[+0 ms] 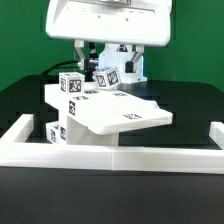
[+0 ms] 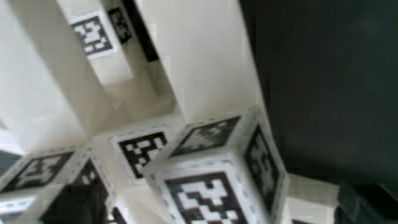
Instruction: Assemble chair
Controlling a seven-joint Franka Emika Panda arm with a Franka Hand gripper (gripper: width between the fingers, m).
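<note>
Chair assembly, mid-build. The seat [image 1: 118, 112] sits raised above the black bench [image 1: 190, 105] on a white support, up against the low white wall [image 1: 110, 153] that runs along the front. It already carries parts: a leg [image 1: 72, 88] stands up at its back corner on the exterior view's left, a second tagged block [image 1: 105, 78] sits tilted just beside that, and another leg [image 1: 57, 131] shows low at the front corner on the same side. Whether these are fully seated I cannot tell.

My end effector [image 1: 100, 55] hangs above the back of the seat, fingers spread wide, pinching nothing. The wrist view fills with tagged blocks [image 2: 196, 160] seen from close above, so I am right over the cluster.

Judgement: I am between grasps, lining up on the tilted block. Next move calls for closing square at this height, with the fingers already either side of its flat faces, then turning or pressing it home. An off-centre pinch on a tilted block would likely slip or cock it further.

Materials: all chair parts are hard, white, matte plastic, blocky with square sections and crisp edges; black-and-white square tags on most faces. The seat is a broad flat plate with a stepped edge. The bench is dark and smooth.
</note>
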